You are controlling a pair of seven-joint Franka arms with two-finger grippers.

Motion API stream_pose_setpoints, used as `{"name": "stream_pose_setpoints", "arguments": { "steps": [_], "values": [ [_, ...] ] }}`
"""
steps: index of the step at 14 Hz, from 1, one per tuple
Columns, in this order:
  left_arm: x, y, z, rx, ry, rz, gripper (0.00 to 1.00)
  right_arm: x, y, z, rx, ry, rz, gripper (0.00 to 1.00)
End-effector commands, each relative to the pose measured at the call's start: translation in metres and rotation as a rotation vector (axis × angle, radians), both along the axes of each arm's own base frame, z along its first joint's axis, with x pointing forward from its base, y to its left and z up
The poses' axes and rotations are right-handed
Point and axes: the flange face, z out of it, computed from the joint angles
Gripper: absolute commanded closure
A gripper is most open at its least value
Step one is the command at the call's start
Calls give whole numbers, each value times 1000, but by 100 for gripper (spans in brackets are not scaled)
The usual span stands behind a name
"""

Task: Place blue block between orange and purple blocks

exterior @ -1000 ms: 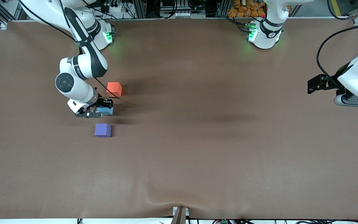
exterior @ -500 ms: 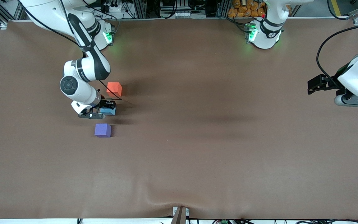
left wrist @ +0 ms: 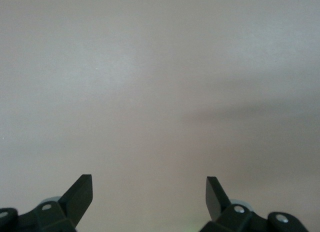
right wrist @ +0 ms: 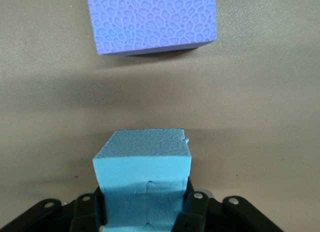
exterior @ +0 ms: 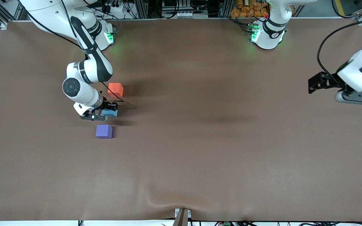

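Lowered toward the table, my right gripper (exterior: 105, 112) clasps the blue block (right wrist: 143, 184), lining it up with the purple block (exterior: 104, 131); my left gripper (left wrist: 149, 194) waits open.

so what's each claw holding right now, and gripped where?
Right claw has the blue block between its fingers, pressed on two opposite side faces. Left claw is open, holding nothing.
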Motion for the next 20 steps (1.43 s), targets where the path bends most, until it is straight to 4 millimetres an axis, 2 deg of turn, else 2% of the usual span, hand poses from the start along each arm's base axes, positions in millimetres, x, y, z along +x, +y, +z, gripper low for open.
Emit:
{"name": "stream_pose_setpoints", "arguments": {
  "steps": [1, 2, 4, 6, 7, 9, 10, 11, 12, 15, 16, 18, 20],
  "values": [
    [-18, 6, 7, 12, -22, 19, 0, -2, 3, 2, 9, -5, -12, 0],
    [-24, 8, 8, 13, -26, 32, 0, 0, 7, 11, 11, 2, -10, 0],
    [-26, 23, 12, 13, -18, 63, 0, 18, 17, 56, 26, 8, 6, 0],
    [-24, 36, 23, -30, -34, 89, 0, 57, 27, 125, 40, 54, 20, 0],
    [-23, 49, 27, -61, -35, 120, 0, 77, 29, 164, 49, 61, 26, 0],
    [-21, 60, 29, -85, -38, 142, 0, 105, 33, 230, 70, -14, 46, 0],
    [-21, 60, 28, -72, -36, 136, 0, 119, 23, 264, 74, -56, 41, 0],
    [-21, 59, 26, -62, -25, 131, 0, 129, -4, 292, 82, -37, 14, 0],
    [-22, 59, 25, -42, -18, 126, 0, 139, -22, 318, 91, -34, 24, 0],
    [-23, 49, 23, -13, -10, 106, 0, 135, -54, 384, 96, -38, 41, 0],
    [-23, 50, 24, -15, -11, 112, 0, 129, -64, 391, 111, -2, 23, 0],
    [-24, 50, 29, -15, -11, 115, 0, 122, -66, 403, 111, 1, 35, 0],
    [-25, 44, 30, -15, -13, 107, 0, 114, -95, 431, 84, -4, 1, 0]
  ]
}}
